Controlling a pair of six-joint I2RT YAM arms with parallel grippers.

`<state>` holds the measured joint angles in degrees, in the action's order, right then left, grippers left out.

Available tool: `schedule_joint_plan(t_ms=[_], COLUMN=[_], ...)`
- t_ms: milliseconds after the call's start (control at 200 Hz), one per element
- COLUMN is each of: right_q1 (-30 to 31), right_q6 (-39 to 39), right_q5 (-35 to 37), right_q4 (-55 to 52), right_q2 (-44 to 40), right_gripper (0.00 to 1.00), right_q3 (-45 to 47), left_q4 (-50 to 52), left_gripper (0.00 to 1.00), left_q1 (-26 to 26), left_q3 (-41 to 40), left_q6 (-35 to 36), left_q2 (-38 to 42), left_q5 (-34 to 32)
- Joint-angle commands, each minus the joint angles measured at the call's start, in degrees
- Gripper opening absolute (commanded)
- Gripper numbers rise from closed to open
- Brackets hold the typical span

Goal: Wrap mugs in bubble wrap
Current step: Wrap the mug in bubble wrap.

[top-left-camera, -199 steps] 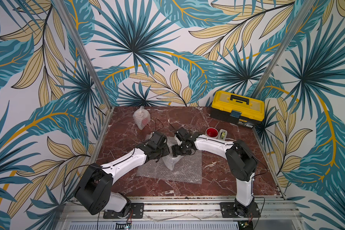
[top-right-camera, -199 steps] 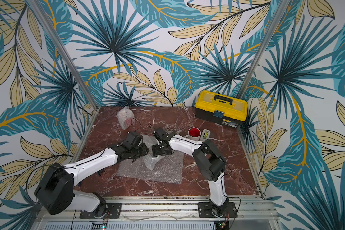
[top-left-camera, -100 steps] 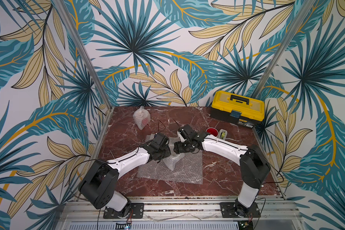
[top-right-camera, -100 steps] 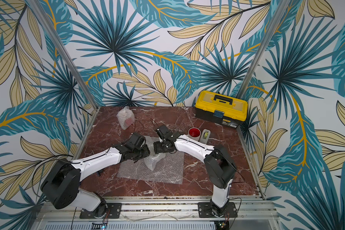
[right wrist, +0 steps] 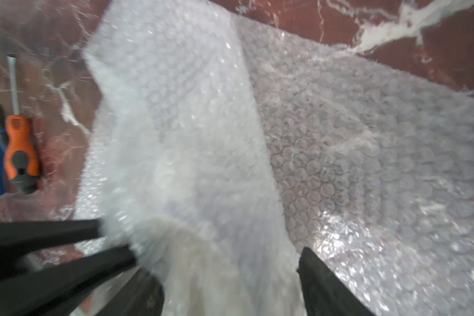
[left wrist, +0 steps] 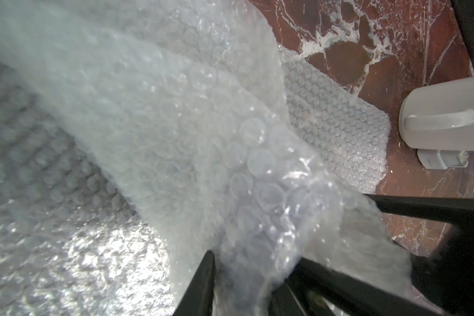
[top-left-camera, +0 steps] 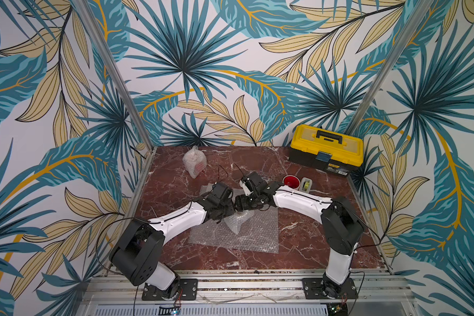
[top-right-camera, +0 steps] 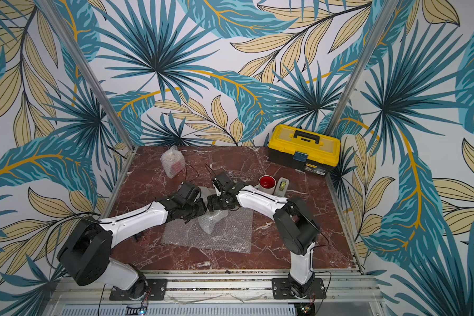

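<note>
1. A clear, whitish sheet of bubble wrap [top-left-camera: 255,238] lay flat at the middle of the red-brown marbled tabletop [top-left-camera: 307,246]. A crinkled fold [top-left-camera: 237,223] of wrap rose from it to the spot where the two arms met.
2. The left gripper [left wrist: 252,262] was clamped on the bunched end of that fold, with the plastic squeezed between its black fingers [left wrist: 203,281].
3. The right gripper [right wrist: 230,273] had its jaws set wide on either side of the same bundle. Whether they pressed on it or merely straddled it could not be told.
4. No mug showed inside the raised wrap. The pale lavender mug was nowhere in view, so it was probably hidden in that fold.
5. A lumpy wrapped bundle [top-left-camera: 194,162] with red showing through stood near the back left corner, so one mug looked finished.
6. The small white ceramic mug with a red inside [top-left-camera: 291,182] stood bare on the far right side, just beside the grey tape dispenser [top-left-camera: 307,184]. The yellow and black plastic toolbox [top-left-camera: 326,149] sat well behind them.
7. The step in hand looked like gathering the sheet around the second mug.
8. The next move would call for the left grip to keep the gathered end taut while the right closed in or took a new hold to tuck the loose plastic. A slack hold would likely let the springy wrap fall open.
</note>
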<state>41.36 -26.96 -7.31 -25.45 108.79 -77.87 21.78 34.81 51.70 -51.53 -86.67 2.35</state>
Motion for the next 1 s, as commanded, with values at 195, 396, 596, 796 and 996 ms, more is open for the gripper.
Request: schedule_joint_plan(t_ms=[195,396,596,796,996], right_q1=[-0.2,-0.2,-0.2,-0.2,-0.3], right_q6=[-1.8,-1.7,-1.6,-1.7,-1.7], right_q5=[2.3,1.8,1.5,1.2,1.7], right_q4=[-1.4,-1.4,-1.7,-1.8,-1.4], right_q2=[2.2,2.5,2.7,2.5,-0.4], right_gripper=[0.75,0.75,0.75,0.74,0.75], right_q3=[-0.4,-0.4,-0.4,-0.3,0.3], left_q4=[5.8,9.4,5.1,3.8,7.8], left_gripper=[0.48,0.57,0.6,0.6,0.55], left_q1=[0.6,0.1,0.0,0.0,0.1], left_q3=[0.0,-3.8,-5.5,-5.0,-4.7], left_q6=[0.3,-0.8,-0.5,0.2,-0.9], left_q2=[7.3,12.5,10.3,9.0,5.5], left_q5=[-2.1,-5.2,-2.2,-1.9,-2.8])
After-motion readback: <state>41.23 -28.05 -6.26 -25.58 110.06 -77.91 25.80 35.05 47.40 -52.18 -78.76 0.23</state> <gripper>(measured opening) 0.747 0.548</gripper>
